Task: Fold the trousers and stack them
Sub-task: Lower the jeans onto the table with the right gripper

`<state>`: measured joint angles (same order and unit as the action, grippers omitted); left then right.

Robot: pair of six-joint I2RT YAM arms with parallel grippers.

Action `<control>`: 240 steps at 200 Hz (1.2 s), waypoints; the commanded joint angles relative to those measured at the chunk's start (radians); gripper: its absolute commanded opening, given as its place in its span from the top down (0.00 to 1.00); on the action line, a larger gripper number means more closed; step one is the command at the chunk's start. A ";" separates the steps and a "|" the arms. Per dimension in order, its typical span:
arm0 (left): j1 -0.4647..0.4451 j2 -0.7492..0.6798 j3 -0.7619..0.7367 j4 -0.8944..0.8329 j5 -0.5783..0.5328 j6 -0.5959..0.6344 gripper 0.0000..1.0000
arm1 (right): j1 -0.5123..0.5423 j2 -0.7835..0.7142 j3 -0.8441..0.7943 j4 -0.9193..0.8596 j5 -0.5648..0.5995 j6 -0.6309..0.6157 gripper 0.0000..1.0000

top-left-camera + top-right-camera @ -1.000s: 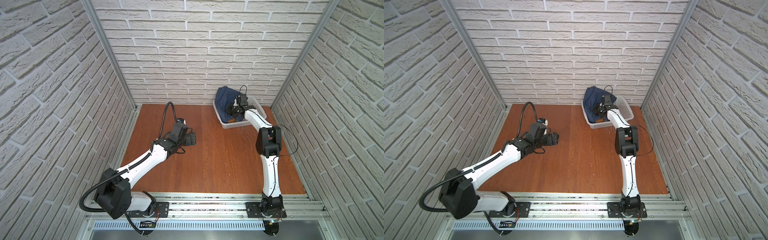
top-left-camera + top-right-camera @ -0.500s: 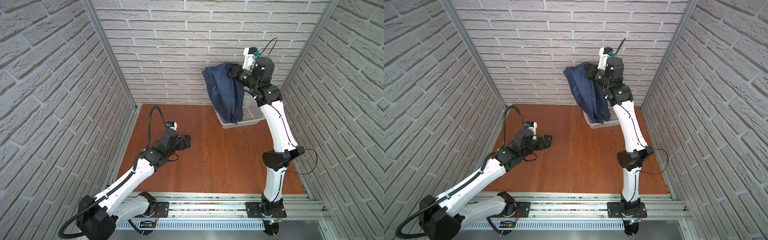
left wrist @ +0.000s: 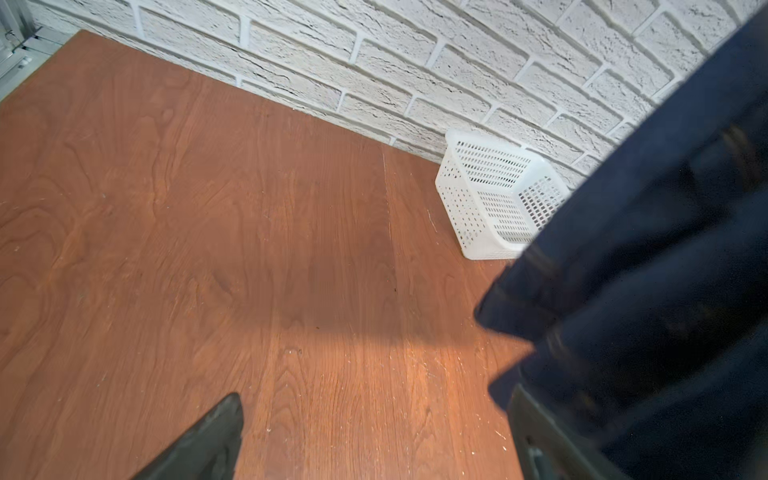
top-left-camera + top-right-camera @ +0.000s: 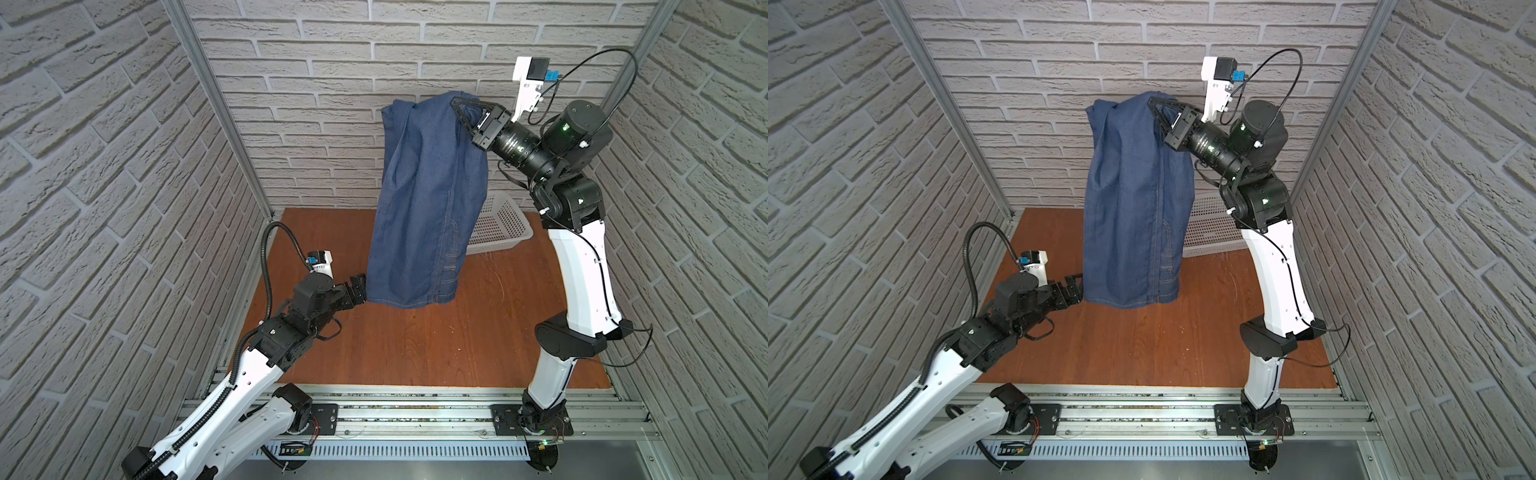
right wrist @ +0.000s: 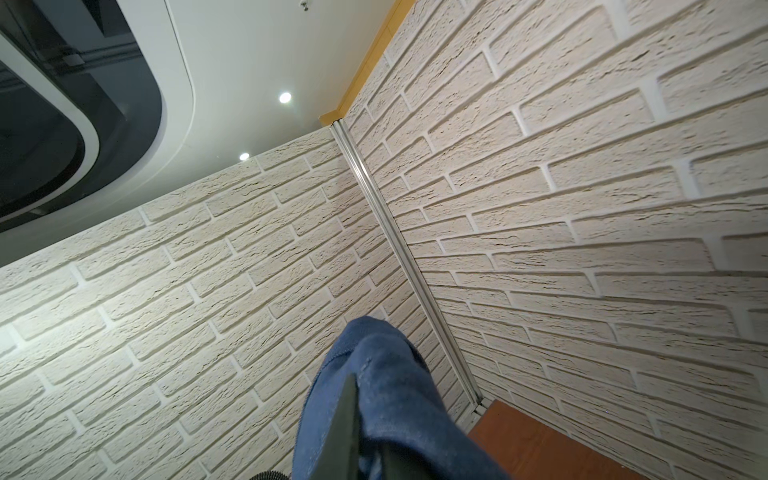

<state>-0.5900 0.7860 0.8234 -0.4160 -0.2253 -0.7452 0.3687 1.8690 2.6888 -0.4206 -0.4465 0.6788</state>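
Your right gripper (image 4: 459,107) is pinched tight on the top edge of the trousers (image 4: 428,199), high up near the far wall. In both top views the dark blue denim hangs from it in one long drape. The lower hem hangs clear of the wooden table (image 4: 415,345). It ends just beside your left gripper (image 4: 360,287), which sits low on the left with its jaws spread wide and nothing between them. In the left wrist view the denim hangs over part of one finger (image 3: 540,444). The white mesh basket (image 4: 505,224) stands at the far right, behind the trousers.
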 commanded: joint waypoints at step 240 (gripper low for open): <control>-0.322 0.468 0.184 -0.003 -0.081 0.010 0.02 | 0.063 -0.653 -1.342 -0.347 0.809 -0.120 0.20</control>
<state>-0.8394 1.0897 0.8986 -0.5110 -0.2798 -0.7708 0.5270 1.3163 1.4647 -0.8272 0.2676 0.4866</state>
